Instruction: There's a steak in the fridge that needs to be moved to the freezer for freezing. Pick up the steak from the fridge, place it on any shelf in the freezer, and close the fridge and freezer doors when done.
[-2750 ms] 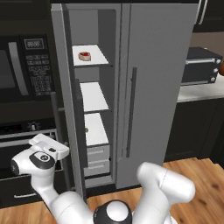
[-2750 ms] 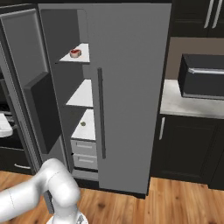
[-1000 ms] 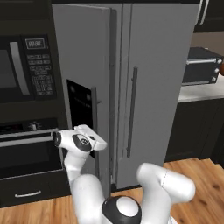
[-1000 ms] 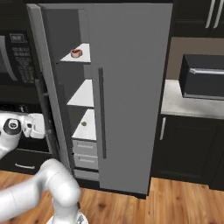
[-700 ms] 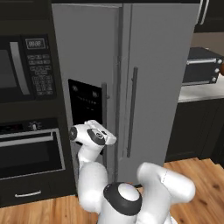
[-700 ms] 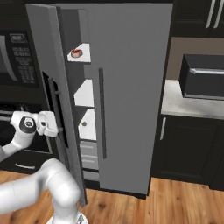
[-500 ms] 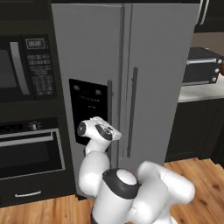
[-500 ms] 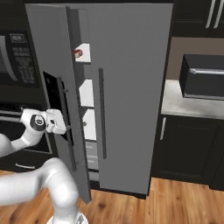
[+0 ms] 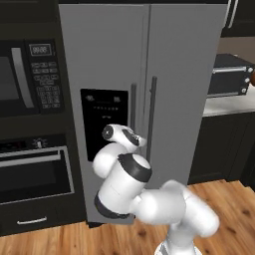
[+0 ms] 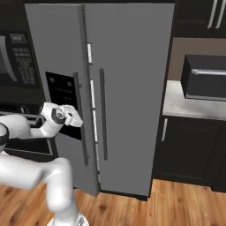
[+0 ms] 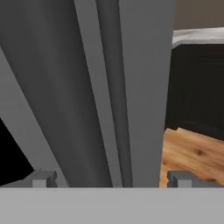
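A: Grey matte metal across the front: the tall side-by-side unit, with the narrower freezer door (image 9: 102, 114) carrying a black rectangular dispenser panel (image 9: 103, 122) and the wider plain fridge door (image 9: 187, 94) beside it.

B: Are both doors flush?

A: The fridge door sits flat against the unit. The freezer door stands slightly ajar: in the right base view a thin pale strip of the white interior (image 10: 92, 92) shows between its edge and the fridge door (image 10: 132, 88).

B: Where is the gripper?

A: The two-finger gripper (image 10: 75, 117) of the white arm is at the freezer door (image 10: 57, 66), beside its slim vertical bar handle (image 10: 80, 119) and at the lower part of the dispenser panel (image 10: 62, 95). In the left base view the hand sits just left of the two handles (image 9: 133, 107), low on the door.

B: Spread or pressed together?

A: Spread. In the hand view the two grey fingertips (image 11: 41, 179) stand far apart at the bottom corners, with the grey door edge running up between them and nothing pinched.

B: And the steak?

A: I cannot see it; the gap is too thin to show any shelf contents.

B: What else is around?

A: A black microwave with keypad (image 9: 30, 77) and a black wall oven (image 9: 35, 169) to the left, a pale surface (image 10: 185, 106) with a dark appliance (image 10: 203, 77) on it to the right, and a wooden floor (image 9: 219, 199) below
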Motion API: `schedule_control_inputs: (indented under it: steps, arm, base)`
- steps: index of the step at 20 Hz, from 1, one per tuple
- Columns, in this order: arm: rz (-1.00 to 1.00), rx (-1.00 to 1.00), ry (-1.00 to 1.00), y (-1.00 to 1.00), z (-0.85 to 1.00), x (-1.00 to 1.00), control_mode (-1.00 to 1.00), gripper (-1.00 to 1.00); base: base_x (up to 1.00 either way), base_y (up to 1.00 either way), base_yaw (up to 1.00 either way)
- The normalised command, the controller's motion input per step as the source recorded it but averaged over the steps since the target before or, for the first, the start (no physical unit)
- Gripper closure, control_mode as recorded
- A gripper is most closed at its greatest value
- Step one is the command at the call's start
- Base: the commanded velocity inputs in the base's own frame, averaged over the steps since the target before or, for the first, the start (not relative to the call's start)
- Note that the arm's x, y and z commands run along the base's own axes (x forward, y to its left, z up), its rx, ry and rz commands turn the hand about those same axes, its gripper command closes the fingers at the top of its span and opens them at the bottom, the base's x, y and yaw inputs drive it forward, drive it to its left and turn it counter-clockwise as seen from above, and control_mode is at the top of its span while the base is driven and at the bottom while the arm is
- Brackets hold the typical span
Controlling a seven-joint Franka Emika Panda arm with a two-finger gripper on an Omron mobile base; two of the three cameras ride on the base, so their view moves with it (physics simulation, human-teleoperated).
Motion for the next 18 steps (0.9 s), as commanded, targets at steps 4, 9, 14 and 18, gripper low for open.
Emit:
schedule_control_inputs:
  steps: [4,9,14,18]
  arm:
    - [0.12,0.02,0.0,-0.5,0.0,0.65,-1.0,-1.0]
    - [0.13,0.01,0.0,-0.45,0.0,0.75,-1.0,-1.0]
    - [0.13,0.0,0.0,-0.44,0.0,0.81,-1.0,-1.0]
    - [0.13,0.0,-0.03,-0.3,0.03,0.41,-1.0,-1.0]
  base:
    - [0.0,0.0,0.0]
    - [0.0,0.0,0.0]
    - [0.0,0.0,0.0]
    - [0.0,0.0,0.0]
